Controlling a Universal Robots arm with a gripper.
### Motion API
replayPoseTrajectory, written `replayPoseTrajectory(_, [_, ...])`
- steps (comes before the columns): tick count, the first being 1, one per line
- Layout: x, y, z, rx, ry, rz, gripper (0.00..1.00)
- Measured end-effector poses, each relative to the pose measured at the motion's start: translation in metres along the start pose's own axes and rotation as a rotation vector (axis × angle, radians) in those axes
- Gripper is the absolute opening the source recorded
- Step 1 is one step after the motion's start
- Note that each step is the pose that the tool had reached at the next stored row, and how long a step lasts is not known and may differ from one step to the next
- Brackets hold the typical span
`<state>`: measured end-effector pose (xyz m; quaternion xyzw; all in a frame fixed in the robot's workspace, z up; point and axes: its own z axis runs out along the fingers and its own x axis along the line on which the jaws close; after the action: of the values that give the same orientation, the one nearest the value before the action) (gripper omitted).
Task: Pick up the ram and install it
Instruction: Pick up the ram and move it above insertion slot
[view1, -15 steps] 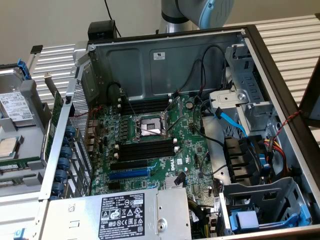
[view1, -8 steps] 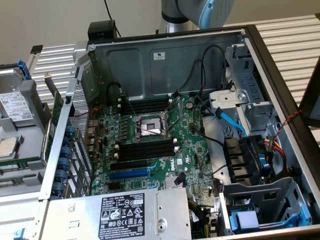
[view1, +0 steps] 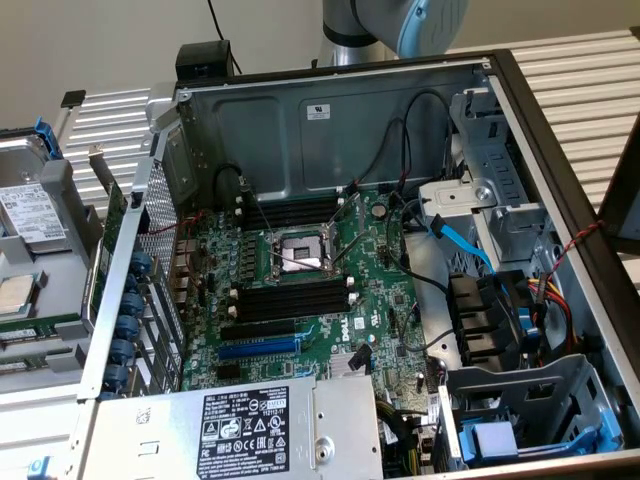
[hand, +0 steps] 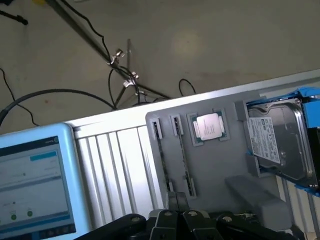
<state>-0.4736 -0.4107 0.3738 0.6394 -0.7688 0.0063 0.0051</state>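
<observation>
The ram (view1: 45, 327) looks like a thin green strip lying in the grey parts tray (view1: 60, 190) at the exterior view's left, outside the computer case. In the wrist view the same tray (hand: 235, 170) has two long narrow holders (hand: 182, 155), each with a thin dark edge along it; I cannot tell the ram apart there. My gripper (hand: 177, 200) hangs well above the tray, its two black fingertips close together with nothing between them. Black memory slots (view1: 295, 300) lie on the green motherboard (view1: 380, 300) beside the processor socket (view1: 298, 252).
A processor chip (hand: 207, 126) and a hard drive (hand: 277, 135) sit in the tray. A blue expansion slot (view1: 258, 348), the power supply (view1: 240, 430), drive cages (view1: 520, 400) and loose cables (view1: 470, 250) crowd the case. A tablet screen (hand: 32, 185) stands near the tray.
</observation>
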Motion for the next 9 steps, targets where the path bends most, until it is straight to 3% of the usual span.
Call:
replayPoseTrajectory(5, [0.0000, 0.0000, 0.0020, 0.0162, -0.0029, -0.085, 0.11])
replayPoseTrajectory(9, [-0.0001, 0.0000, 0.0077, 0.0181, -0.0034, -0.123, 0.11])
